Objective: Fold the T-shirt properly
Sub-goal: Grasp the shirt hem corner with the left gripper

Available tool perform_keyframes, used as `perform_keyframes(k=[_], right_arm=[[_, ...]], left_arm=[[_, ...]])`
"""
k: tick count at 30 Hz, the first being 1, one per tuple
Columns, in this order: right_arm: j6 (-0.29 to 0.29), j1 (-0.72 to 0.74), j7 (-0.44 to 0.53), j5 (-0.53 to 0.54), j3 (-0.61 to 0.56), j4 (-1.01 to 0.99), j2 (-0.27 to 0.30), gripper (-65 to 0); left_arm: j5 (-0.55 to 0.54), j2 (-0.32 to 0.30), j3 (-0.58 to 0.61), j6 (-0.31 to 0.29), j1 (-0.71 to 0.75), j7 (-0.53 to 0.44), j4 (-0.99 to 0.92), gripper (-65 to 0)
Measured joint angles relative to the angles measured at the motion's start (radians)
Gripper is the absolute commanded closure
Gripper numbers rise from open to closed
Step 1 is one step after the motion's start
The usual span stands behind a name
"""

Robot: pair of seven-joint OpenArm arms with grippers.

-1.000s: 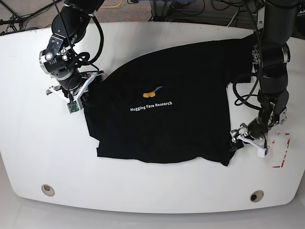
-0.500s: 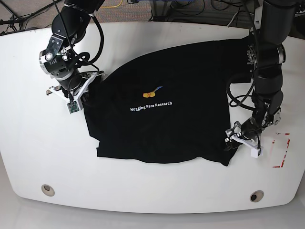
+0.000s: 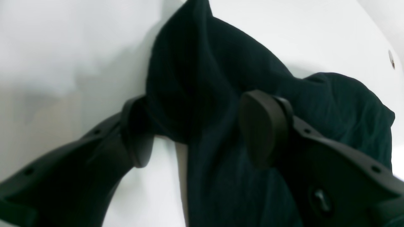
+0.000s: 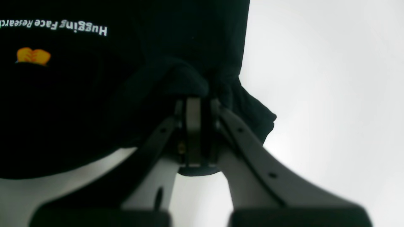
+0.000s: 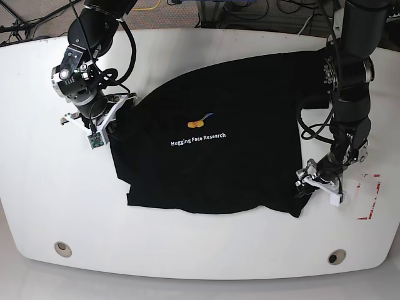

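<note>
the t-shirt (image 5: 212, 144) is lying spread across the middle of the white desk (image 5: 37, 187), printed side up, with small white lettering (image 5: 198, 139) and a little orange mark (image 5: 200, 118) showing near its centre. one bottom edge is running along the near side of the desk, slightly wavy, and the cloth is bunching at two far-apart corners where the arms are meeting it.

the right gripper (image 5: 106, 122), on the left of the base view, is sitting at the shirt's edge with its jaws drawn together and pinching a fold of the black cloth; in the right wrist view the fabric (image 4: 189, 82) is puffing up just above the closed fingers (image 4: 193, 132), with the lettering (image 4: 53, 26) appearing upside down beyond it.

the left gripper (image 5: 307, 185), on the right of the base view, is sitting at the lower right corner of the shirt. in the left wrist view its two dark pads (image 3: 263, 126) are standing apart with a thick ridge of gathered cloth (image 3: 202, 94) passing between them; the fabric is touching both pads, so the jaws are still closing on that bundle of the shirt.

a red marking (image 5: 369, 200) is showing on the desk just beyond the left gripper, and two small round holes (image 5: 61, 249) are sitting near the desk's front edge
</note>
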Motion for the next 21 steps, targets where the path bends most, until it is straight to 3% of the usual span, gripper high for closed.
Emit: perform_keyframes(k=[6,12,21], right_arm=[[0.000,0.002,0.000,0.000,0.000,0.000,0.000,-2.1],[0.000,0.002,0.000,0.000,0.000,-0.001,0.000,-2.1],[0.000,0.002,0.000,0.000,0.000,-0.001,0.000,-2.1]], left_arm=[[0.001,-0.001,-0.082,0.012,0.003,0.005,-0.002,-41.1],[0.001,-0.004,-0.089,0.014,0.005,0.004,-0.002,-40.6],[0.006,-0.001,-0.089,0.019,0.006,0.005,-0.003,-28.5]])
